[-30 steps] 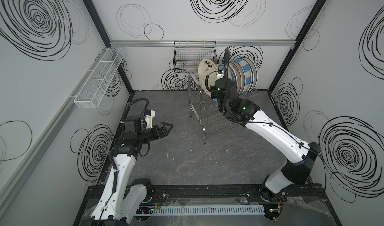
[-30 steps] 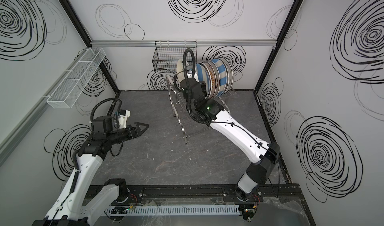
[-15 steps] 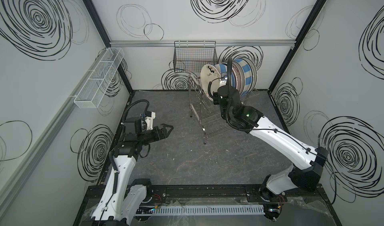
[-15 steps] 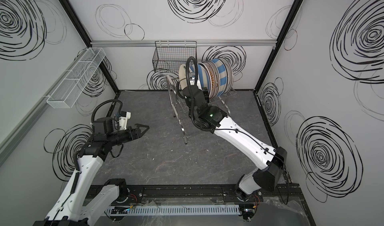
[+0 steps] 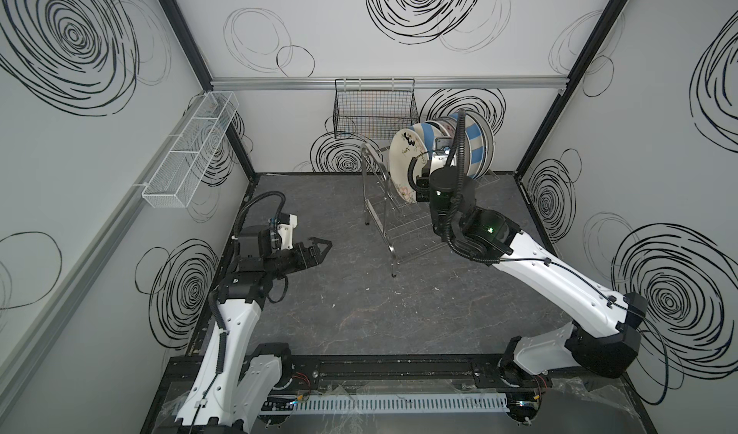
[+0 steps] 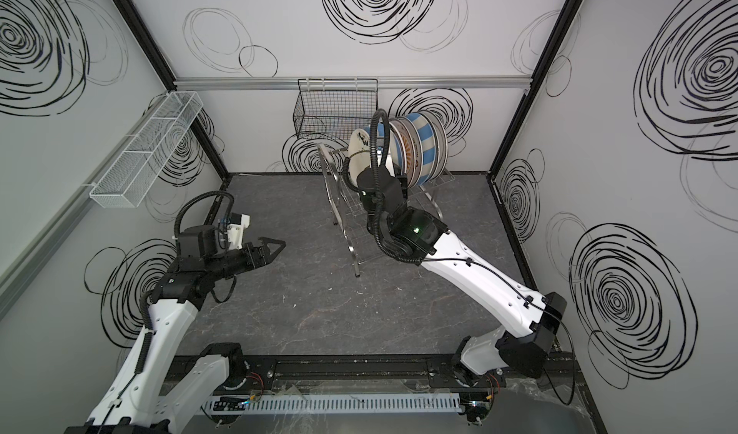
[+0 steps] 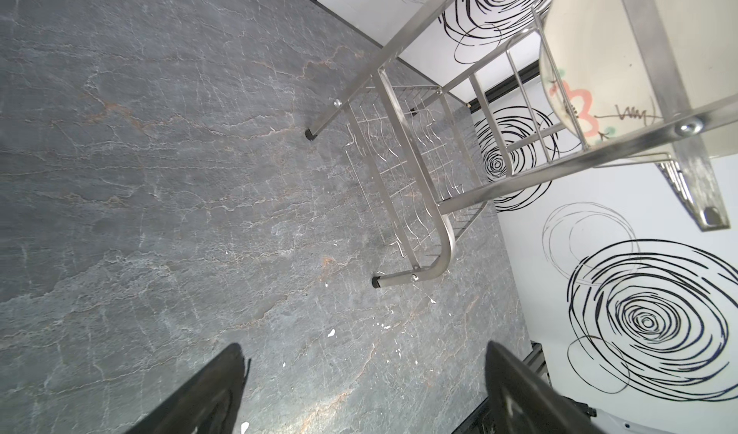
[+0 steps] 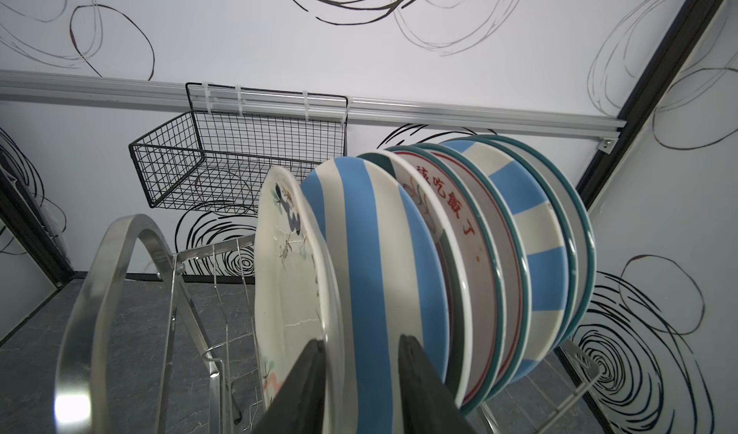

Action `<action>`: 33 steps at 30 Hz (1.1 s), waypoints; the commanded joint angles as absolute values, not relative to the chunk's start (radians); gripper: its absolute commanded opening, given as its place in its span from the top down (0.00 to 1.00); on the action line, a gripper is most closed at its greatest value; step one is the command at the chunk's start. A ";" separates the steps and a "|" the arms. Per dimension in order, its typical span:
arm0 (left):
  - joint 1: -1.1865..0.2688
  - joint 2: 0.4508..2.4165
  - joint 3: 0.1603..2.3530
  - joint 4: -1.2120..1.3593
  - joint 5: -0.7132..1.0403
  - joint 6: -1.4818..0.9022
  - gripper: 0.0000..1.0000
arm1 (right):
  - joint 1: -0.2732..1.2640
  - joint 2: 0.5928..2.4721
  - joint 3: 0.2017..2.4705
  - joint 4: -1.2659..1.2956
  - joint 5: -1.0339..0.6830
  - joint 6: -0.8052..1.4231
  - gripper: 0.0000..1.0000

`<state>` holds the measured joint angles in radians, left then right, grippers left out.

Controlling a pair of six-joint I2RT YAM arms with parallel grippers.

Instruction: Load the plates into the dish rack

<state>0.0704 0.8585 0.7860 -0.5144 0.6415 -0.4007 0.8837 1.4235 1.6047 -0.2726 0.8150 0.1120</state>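
Note:
Several plates stand on edge in the upper tier of the shiny dish rack [image 5: 383,220] at the back, in both top views. The frontmost is a cream flowered plate [image 8: 287,292], with a blue-cream striped plate [image 8: 379,252] right behind it. My right gripper [image 8: 359,340] is open and straddles the cream plate's rim. One finger lies against the plate's face; the other stands clear of the rim, in front of the striped plate. My left gripper [image 5: 322,244] hangs open and empty over the grey floor, left of the rack. The left wrist view shows the cream plate [image 7: 591,52] through the rack's bars.
A black wire basket [image 5: 375,112] hangs on the back wall just behind the rack. A long white mesh tray [image 5: 191,152] is fixed to the left wall. The rack's lower tier [image 7: 403,180] holds nothing. Grey stone floor [image 5: 359,312] lies in front.
My right gripper's jaws have parted and let go of the cream plate, which now stands in the rack. The right arm has moved a little to the right. The left arm has not moved.

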 commanded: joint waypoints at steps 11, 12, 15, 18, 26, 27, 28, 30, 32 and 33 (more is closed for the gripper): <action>0.087 0.805 0.893 -0.441 0.292 -0.377 0.04 | 0.842 1.116 1.496 -0.374 0.526 0.126 0.29; 0.078 0.785 0.873 -0.406 0.236 -0.392 0.04 | 0.830 1.079 1.440 -0.369 0.528 0.138 0.26; 0.035 0.721 0.774 -0.284 0.038 -0.424 0.04 | 0.781 0.976 1.249 -0.318 0.517 0.173 0.21; -0.030 0.673 0.642 -0.119 -0.192 -0.424 0.04 | 0.702 0.892 1.046 -0.208 0.498 0.209 0.16; -0.085 0.743 0.383 0.229 -0.481 -0.264 0.04 | 0.308 0.876 0.659 0.091 0.362 0.257 0.11; -0.060 0.754 0.347 0.286 -0.459 -0.287 0.04 | 0.264 0.882 0.607 0.155 0.357 0.250 0.11; -0.034 0.764 0.318 0.334 -0.429 -0.308 0.04 | 0.226 0.891 0.573 0.194 0.352 0.250 0.11; -0.016 0.802 0.242 0.498 -0.436 -0.320 0.04 | 0.154 0.924 0.498 0.282 0.345 0.260 0.10; -0.016 0.875 0.184 0.676 -0.436 -0.297 0.04 | 0.111 0.961 0.420 0.382 0.343 0.256 0.10; -0.016 0.926 0.173 0.737 -0.421 -0.273 0.04 | 0.097 0.988 0.374 0.453 0.352 0.237 0.10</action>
<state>-0.0189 0.8520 0.2100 0.3931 -0.4034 -0.3206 0.1276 0.9493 0.4488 0.2108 0.3611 0.2428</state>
